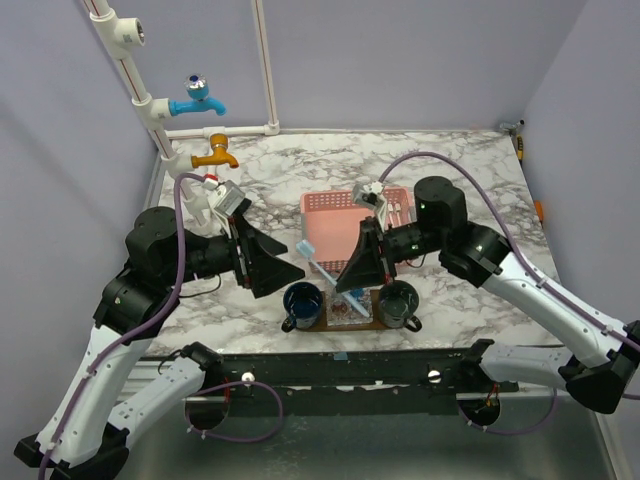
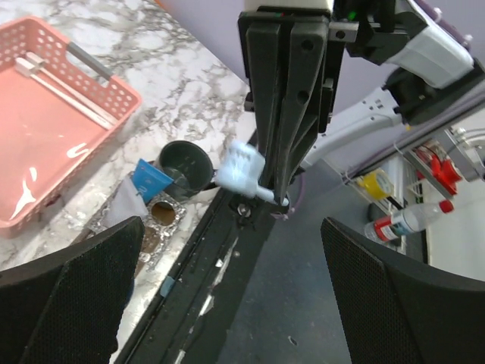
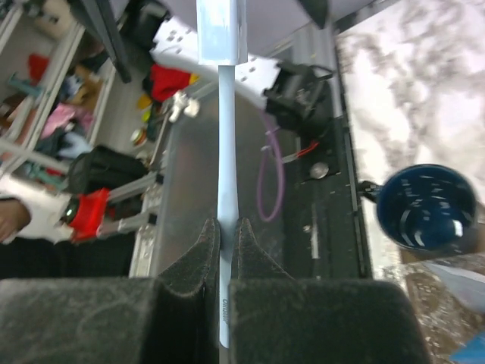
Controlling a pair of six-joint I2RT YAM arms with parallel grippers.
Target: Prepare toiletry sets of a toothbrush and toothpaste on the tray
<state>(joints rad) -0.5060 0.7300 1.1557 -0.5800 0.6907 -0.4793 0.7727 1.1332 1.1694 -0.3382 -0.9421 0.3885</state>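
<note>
My right gripper (image 1: 352,275) (image 3: 227,226) is shut on the handle of a slim light-blue toothbrush (image 1: 318,262) (image 3: 226,144), held in the air above the table's near edge. Its brush head (image 2: 242,168) points toward my left gripper (image 1: 278,266) (image 2: 236,299), which stands wide open with nothing between its fingers, a short way from the head. Below them the dark brown tray (image 1: 333,322) (image 2: 164,218) lies by the near edge. A blue-and-white toothpaste tube (image 2: 150,180) (image 1: 350,303) rests on it between two cups.
A dark blue cup (image 1: 302,303) (image 3: 428,208) and a dark green cup (image 1: 398,303) (image 2: 186,163) stand at the tray's ends. The pink basket (image 1: 340,222) (image 2: 45,129) sits behind, with white toothbrushes inside. Blue (image 1: 197,100) and orange (image 1: 217,153) taps stick out at the back left.
</note>
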